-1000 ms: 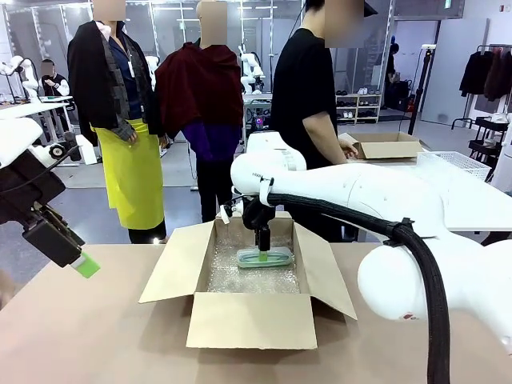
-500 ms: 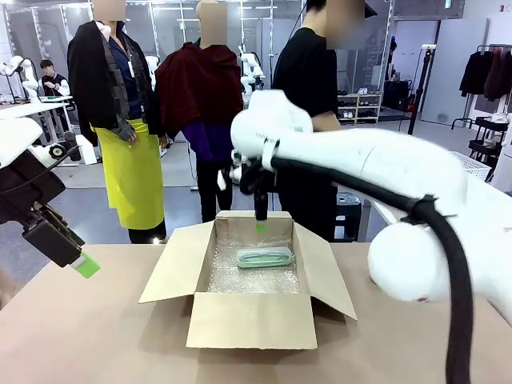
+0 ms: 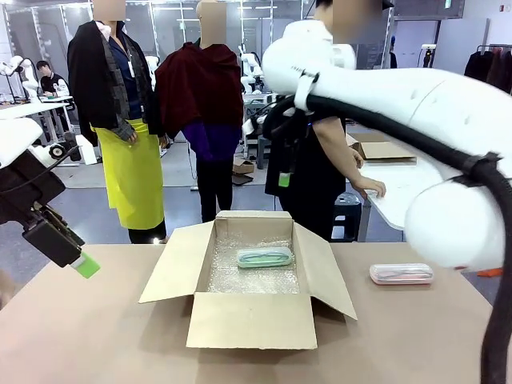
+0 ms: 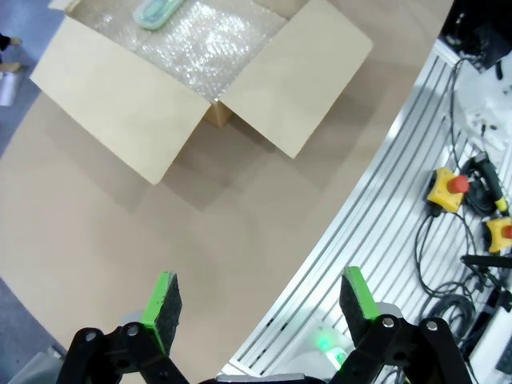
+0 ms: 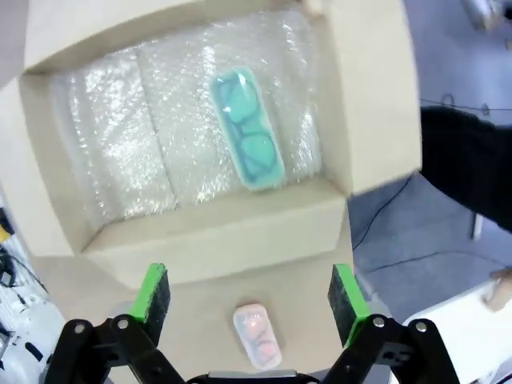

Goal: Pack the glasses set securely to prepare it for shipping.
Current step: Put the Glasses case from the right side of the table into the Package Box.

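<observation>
**Mint pack boxed, pink pack outside on the table**

We see the open cardboard box (image 3: 250, 322) lined with bubble wrap (image 5: 120, 136). The mint green glasses pack (image 5: 248, 128) lies flat on the lining near the far wall. The pale pink glasses pack (image 3: 401, 274) lies on the table (image 3: 96, 336), right of the box. Our right gripper (image 5: 248, 294) hangs high above the box, fingers spread, empty. Our left gripper (image 4: 260, 294) hovers left of the box, likewise spread and empty.

The right arm (image 3: 416, 104) arches high from the right across the middle. The right gripper (image 3: 283, 178) hangs pointing straight down, fingers spread wide and empty. The left arm (image 3: 16, 140) sits low at the left edge; the left gripper (image 3: 83, 264) angles downward, fingers likewise apart and empty.
</observation>
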Action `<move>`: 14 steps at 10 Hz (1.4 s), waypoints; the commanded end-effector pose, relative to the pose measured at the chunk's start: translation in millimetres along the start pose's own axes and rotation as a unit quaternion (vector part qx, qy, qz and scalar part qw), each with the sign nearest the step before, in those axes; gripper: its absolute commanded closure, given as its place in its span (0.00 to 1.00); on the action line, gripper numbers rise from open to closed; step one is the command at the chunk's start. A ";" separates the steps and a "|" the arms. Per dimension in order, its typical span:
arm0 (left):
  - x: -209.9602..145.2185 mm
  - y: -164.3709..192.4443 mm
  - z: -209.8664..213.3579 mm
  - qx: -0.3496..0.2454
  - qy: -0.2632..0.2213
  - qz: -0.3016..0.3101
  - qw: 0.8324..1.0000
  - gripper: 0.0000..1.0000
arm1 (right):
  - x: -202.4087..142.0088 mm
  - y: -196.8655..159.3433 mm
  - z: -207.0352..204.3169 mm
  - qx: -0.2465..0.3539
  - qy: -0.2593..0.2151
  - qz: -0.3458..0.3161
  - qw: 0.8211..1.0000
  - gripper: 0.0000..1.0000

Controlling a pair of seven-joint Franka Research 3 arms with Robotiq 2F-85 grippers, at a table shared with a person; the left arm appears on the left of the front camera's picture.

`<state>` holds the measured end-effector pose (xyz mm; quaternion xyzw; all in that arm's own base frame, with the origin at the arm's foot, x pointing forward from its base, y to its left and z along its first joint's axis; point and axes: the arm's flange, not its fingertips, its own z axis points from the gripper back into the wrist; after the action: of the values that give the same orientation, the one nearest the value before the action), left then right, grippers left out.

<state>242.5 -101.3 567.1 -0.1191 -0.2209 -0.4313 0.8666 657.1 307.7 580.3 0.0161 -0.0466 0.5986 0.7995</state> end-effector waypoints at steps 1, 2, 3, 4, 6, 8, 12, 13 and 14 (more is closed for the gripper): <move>0.0 0.5 0.6 -0.005 -0.006 -0.008 1.000 0.00 | -142.0 112.7 -49.0 0.025 -0.004 -0.094 0.995 0.00; 0.0 0.5 0.6 -0.005 -0.006 -0.008 1.000 0.00 | -161.3 115.7 -43.4 0.035 0.004 -0.134 0.990 0.00; 0.0 0.5 0.6 -0.005 -0.006 -0.008 1.000 0.00 | -178.1 118.5 -36.5 0.033 0.005 -0.162 0.986 0.00; 0.0 0.5 0.6 -0.005 -0.006 -0.008 1.000 0.00 | -193.1 118.4 -29.0 0.024 -0.008 -0.183 0.983 0.00; 0.0 0.5 0.6 -0.005 -0.006 -0.008 1.000 0.00 | -232.2 108.6 -11.2 0.011 -0.048 -0.236 0.970 0.00; 0.0 0.5 0.6 -0.005 -0.006 -0.008 1.000 0.00 | -273.6 101.4 -5.0 -0.010 -0.062 -0.308 0.949 0.00; 0.0 0.5 0.6 -0.005 -0.006 -0.008 1.000 0.00 | -358.8 99.0 -9.4 -0.076 -0.106 -0.456 0.880 0.00; 0.0 0.5 0.6 -0.005 -0.006 -0.008 1.000 0.00 | -370.6 97.1 -20.2 -0.088 -0.104 -0.479 0.867 0.00; 0.0 0.5 0.6 -0.005 -0.006 -0.008 1.000 0.00 | -376.9 97.1 -30.5 -0.094 -0.111 -0.483 0.864 0.00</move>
<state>242.6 -101.4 567.0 -0.1184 -0.2208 -0.4310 0.8668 463.3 -32.5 524.4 0.0475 -0.1689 0.1486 0.9732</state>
